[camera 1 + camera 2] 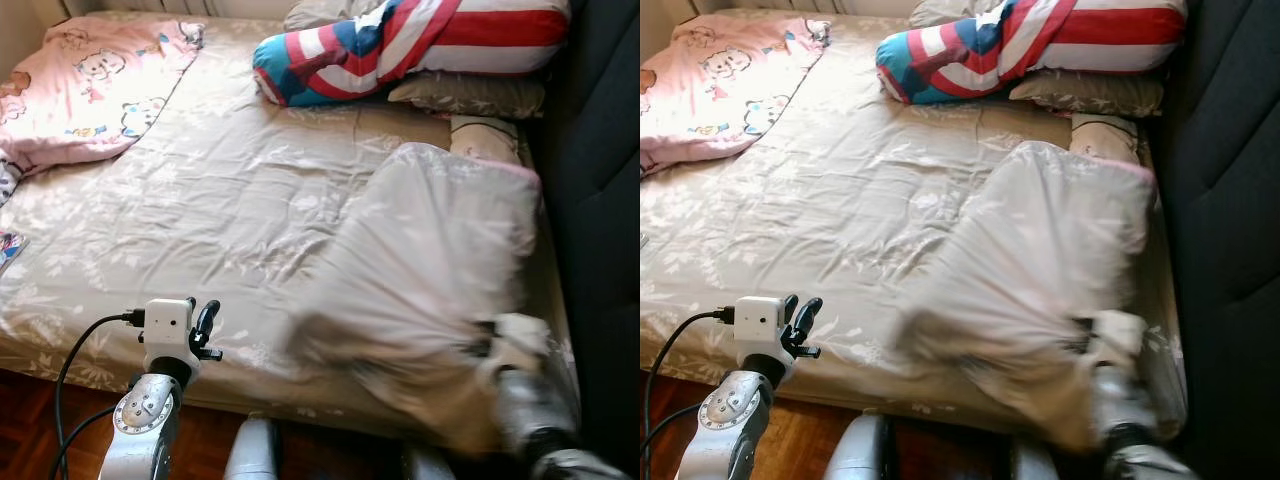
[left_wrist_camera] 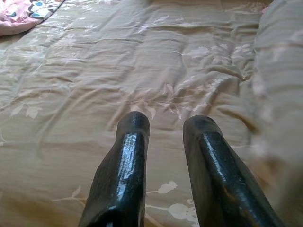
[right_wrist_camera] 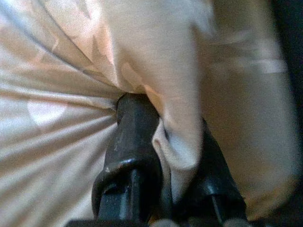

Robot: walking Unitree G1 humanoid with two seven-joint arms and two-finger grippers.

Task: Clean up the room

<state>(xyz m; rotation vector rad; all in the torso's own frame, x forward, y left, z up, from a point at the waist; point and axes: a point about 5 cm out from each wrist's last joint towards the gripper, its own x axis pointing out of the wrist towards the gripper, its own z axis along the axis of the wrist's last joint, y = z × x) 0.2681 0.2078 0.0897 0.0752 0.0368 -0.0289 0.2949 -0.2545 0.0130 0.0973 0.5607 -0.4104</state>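
Blanket [image 1: 430, 260] bunched on the right near part of the bed [image 1: 200, 200], beige with pale leaf print, a pink edge at its far end; blurred at the near corner. Right gripper [image 3: 163, 156] clamped on a fold of the blanket at that near right corner, cloth pinched between the two black fingers [image 3: 130, 142]. Left gripper [image 2: 165, 137] raised over the bed's near edge on the left, fingers apart, holding nothing. Pink cartoon quilt [image 1: 90, 80] at far left. Striped red, white and blue pillow [image 1: 400, 45] at far right, atop a beige pillow [image 1: 470, 95].
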